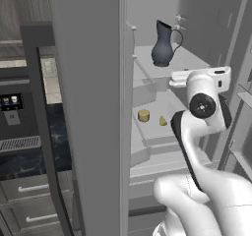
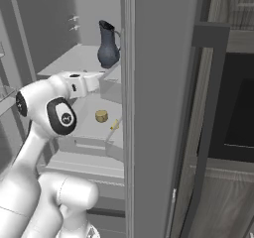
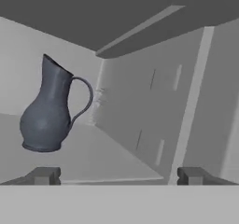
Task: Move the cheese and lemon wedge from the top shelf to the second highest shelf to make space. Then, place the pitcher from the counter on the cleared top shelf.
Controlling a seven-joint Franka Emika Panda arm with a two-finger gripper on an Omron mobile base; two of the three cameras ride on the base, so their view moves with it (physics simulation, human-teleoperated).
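One pitcher (image 3: 49, 113), one cheese (image 1: 143, 115), one lemon wedge (image 1: 162, 121)

left base view looks from behind the arm's left, forward and down past the fridge door edge into the open fridge. right base view looks from behind its right, same direction. both share the pitcher (image 1: 165, 45) on the top shelf (image 1: 194, 59) and the shelf below. hand view sits near, level with the top shelf, facing the pitcher and rear corner.
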